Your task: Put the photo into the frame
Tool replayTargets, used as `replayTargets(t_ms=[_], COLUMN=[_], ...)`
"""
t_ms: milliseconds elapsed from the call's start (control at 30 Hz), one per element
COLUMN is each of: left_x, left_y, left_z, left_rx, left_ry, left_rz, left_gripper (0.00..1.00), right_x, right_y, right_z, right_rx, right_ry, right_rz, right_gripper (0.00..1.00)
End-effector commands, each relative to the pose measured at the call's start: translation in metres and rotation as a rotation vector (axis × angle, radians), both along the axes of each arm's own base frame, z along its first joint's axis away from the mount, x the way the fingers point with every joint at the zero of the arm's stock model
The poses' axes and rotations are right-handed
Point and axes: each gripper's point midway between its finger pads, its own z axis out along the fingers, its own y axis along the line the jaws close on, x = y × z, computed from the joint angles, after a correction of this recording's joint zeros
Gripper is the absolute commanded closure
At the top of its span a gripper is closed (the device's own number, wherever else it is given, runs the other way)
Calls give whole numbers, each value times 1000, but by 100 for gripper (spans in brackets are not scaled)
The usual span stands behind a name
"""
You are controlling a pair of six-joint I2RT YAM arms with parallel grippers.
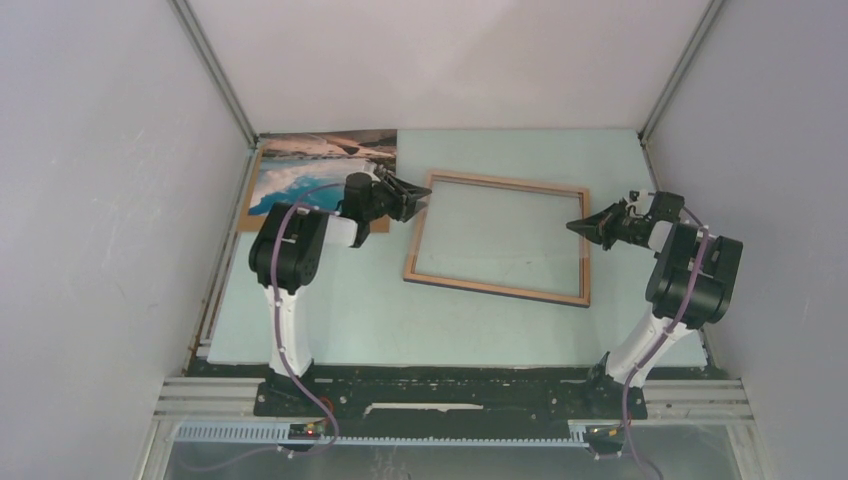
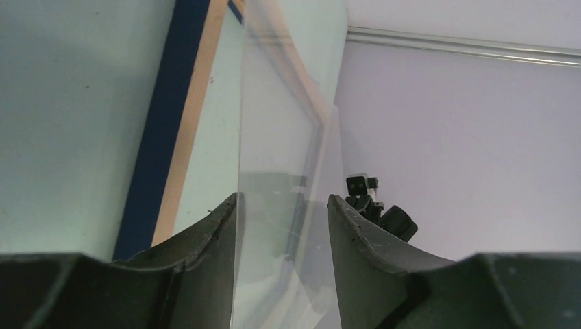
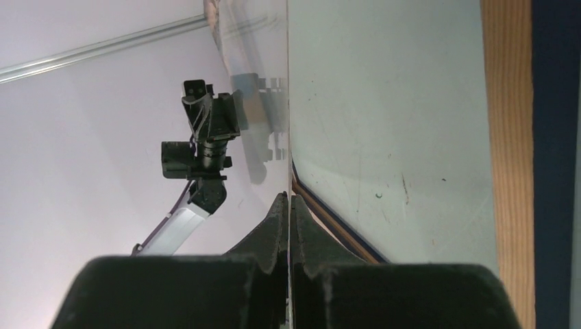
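Note:
The frame (image 1: 498, 238) lies flat mid-table with its light wood face up; its wood bar and navy edge show in the left wrist view (image 2: 195, 103) and the right wrist view (image 3: 507, 137). A clear pane (image 3: 288, 103) is held above it, seen edge-on. My right gripper (image 3: 288, 195) is shut on the pane's right edge (image 1: 578, 226). My left gripper (image 2: 283, 199) stands open around the pane's (image 2: 288, 123) other edge, which lies close to the left finger, at the frame's back left corner (image 1: 420, 197). The photo (image 1: 320, 165) lies picture side up at the back left.
A brown backing board (image 1: 247, 215) lies under the photo, partly hidden by the left arm. White walls with aluminium rails (image 1: 215, 70) close in the pale green table (image 1: 450, 330) on three sides. The arm bases stand at the near edge.

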Motion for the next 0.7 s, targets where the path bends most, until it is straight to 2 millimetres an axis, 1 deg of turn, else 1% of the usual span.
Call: replayTargets(t_ms=[0,67,467,567,667], left_x=[12,12,14,11,7], left_y=[-8,-11,-15,-16,-15], left_z=[10,9,6,7,12], left_rx=[29,29,42,41,46], left_ry=[-53,-51,-41,-41,-52], left_rz=[-13,-20,-27,-34,-33], left_gripper=[49,50,50,51,51], right_x=[11,12,15,13,8], right_y=[-9,-10,-18,-18,-13], right_z=[7,4,-9,-10,-10], right_rx=[-33,-40,-34,-38,-52], right_ry=[-56,-47,-15,-11,-10], right_rz=[15,15,1,7,30], right_gripper=[100,100,100,100,100])
